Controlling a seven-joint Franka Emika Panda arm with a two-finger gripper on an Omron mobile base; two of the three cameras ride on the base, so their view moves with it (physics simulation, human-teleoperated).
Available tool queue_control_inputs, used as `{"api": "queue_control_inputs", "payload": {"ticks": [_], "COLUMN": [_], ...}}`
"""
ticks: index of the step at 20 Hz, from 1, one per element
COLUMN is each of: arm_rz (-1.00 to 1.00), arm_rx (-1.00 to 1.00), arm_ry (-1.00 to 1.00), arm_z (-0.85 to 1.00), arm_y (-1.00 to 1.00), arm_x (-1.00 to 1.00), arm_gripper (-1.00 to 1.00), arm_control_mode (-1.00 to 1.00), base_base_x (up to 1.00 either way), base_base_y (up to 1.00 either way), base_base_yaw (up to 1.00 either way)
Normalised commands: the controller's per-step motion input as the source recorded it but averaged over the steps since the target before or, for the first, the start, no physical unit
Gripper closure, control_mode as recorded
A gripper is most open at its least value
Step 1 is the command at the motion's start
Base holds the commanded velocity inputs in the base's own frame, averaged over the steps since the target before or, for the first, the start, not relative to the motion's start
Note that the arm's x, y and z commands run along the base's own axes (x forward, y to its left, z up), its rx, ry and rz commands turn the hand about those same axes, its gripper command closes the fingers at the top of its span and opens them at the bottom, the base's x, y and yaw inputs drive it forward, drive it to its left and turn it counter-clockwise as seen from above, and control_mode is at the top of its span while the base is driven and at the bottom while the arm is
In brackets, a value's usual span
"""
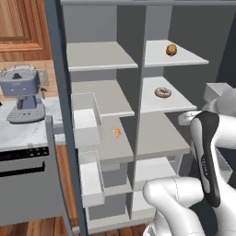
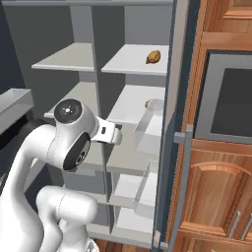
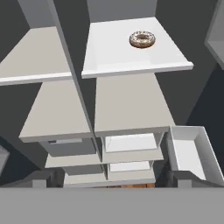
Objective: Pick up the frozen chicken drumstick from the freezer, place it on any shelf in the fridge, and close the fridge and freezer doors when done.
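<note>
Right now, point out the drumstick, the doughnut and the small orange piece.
drumstick (image 1: 171,50), left base view, its rounded brown body.
doughnut (image 3: 142,39), hand view, its iced ring.
orange piece (image 1: 116,132), left base view, its curled middle.

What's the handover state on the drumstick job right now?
Gripper: open, empty, facing the shelves.
Drumstick: on the top shelf of the right-hand compartment, one level above the doughnut. No dispenser panel shows, so I can't confirm that this is the freezer side.
Doors: both open.
Done: nothing evident.
Left: grasp drumstick, shelve it in the fridge, close both doors.
</note>
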Motion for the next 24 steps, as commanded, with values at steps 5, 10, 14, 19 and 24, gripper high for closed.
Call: {"api": "queue_control_inputs", "payload": {"ticks": [5, 10, 14, 19, 24], "arm_rz": [0.00, 0.00, 0.00, 0.00, 0.00], "arm_rx": [0.00, 0.00, 0.00, 0.00, 0.00], "arm_ry": [0.00, 0.00, 0.00, 0.00, 0.00], "arm_z": [0.00, 0.00, 0.00, 0.00, 0.00], "arm_y": [0.00, 0.00, 0.00, 0.00, 0.00], "arm_x": [0.00, 0.00, 0.00, 0.00, 0.00], "arm_gripper": [-1.00, -1.00, -1.00, -1.00, -1.00], "arm_control_mode": [1.00, 1.00, 1.00, 1.00, 1.00], "base_base_x": [-0.41, -0.37, -0.38, -0.39, -0.36], "base_base_y": [-0.25, -0.12, -0.08, -0.12, -0.09], "base_base_yaw": [-0.01, 0.00, 0.00, -0.01, -0.01]}}
